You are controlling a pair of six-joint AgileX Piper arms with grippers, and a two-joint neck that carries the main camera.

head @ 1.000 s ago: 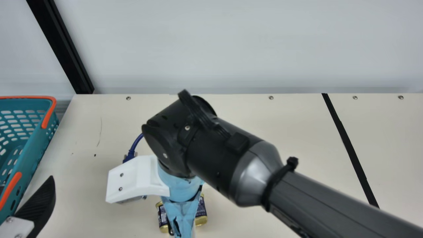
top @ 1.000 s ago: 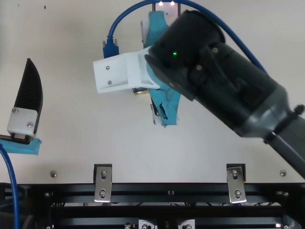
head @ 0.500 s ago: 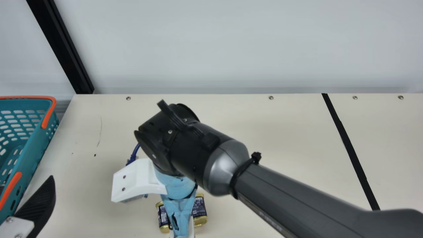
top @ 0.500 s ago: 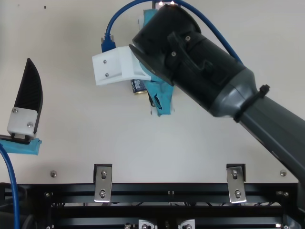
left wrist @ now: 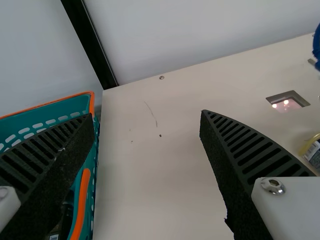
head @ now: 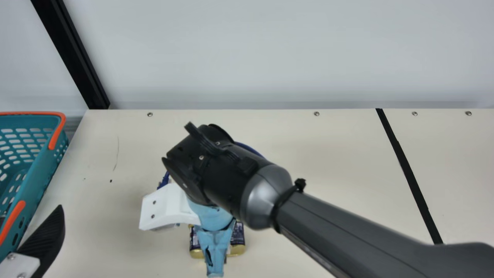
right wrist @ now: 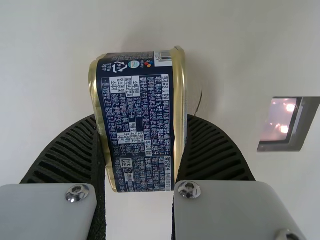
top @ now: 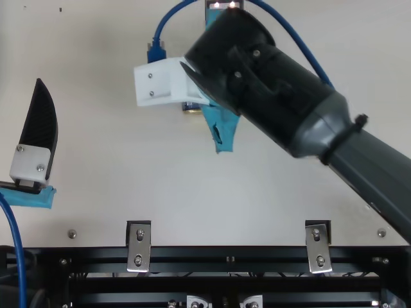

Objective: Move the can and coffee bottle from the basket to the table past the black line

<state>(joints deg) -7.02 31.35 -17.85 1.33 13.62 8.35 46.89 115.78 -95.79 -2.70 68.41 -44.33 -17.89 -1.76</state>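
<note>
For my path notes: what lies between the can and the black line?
In the main view, the right arm slants across the table between the can and the black line.

A smooth, pale grey wall (head: 239, 50) spans the background beyond the right gripper (head: 215, 251), under soft, even light. A black post (head: 67, 54) stands against it, beyond the left gripper (head: 42, 239). Silver screws (head: 316, 113) dot the far edge of the cream table (head: 308, 139) (a thin scratch (head: 116, 154) marks its surface beyond the left gripper). Beside the right gripper, a metal-edged opening (right wrist: 296, 127) glows pink; black rails (top: 192, 255) run nearer than both grippers.
</note>
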